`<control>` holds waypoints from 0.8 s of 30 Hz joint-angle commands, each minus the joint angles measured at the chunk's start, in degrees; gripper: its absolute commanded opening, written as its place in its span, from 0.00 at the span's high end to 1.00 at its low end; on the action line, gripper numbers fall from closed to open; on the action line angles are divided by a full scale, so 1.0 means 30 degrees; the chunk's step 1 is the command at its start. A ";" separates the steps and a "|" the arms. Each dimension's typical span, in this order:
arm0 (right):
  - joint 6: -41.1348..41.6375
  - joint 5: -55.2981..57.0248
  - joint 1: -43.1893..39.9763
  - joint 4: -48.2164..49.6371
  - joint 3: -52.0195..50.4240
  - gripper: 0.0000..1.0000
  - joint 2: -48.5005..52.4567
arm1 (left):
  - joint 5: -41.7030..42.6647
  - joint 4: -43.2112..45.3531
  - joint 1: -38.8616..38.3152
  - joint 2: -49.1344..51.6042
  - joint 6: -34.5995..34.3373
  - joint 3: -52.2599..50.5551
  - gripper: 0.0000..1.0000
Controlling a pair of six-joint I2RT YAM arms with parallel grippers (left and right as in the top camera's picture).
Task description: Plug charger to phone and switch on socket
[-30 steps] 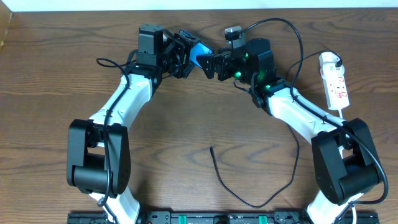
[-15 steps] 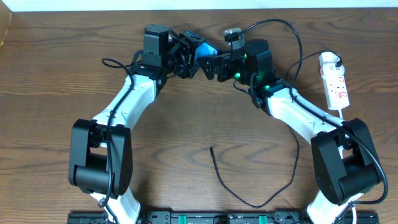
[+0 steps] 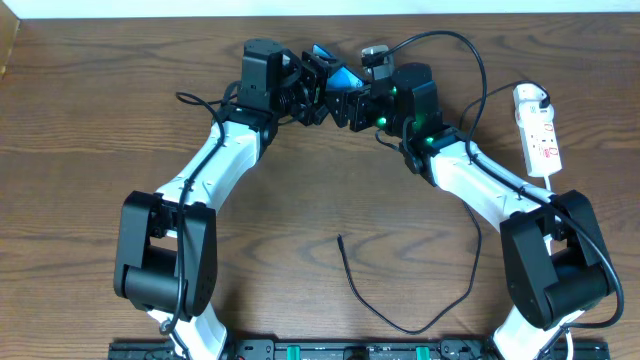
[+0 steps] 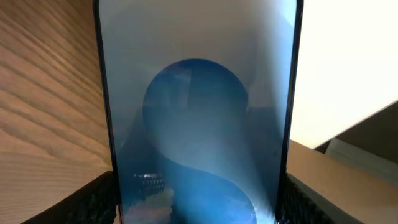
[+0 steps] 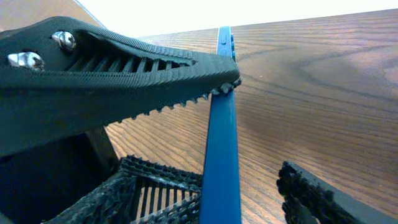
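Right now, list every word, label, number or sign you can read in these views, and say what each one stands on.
No text can be read in any view.
Slim blue-screened smartphone: faint pale marks low on the screen, too blurred to read.
Narrow white power strip: small red markings, too small to read.

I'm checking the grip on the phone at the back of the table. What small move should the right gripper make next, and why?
Probably close the right gripper on the phone: its toothed fingers still stand apart on either side. The left gripper clamps its edges, so a second grip looks safe.
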 commanded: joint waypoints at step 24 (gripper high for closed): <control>0.2047 0.0240 -0.1137 0.0889 0.0357 0.99 0.0051 | 0.0495 0.0299 0.0539 -0.0423 -0.0095 0.0087 0.09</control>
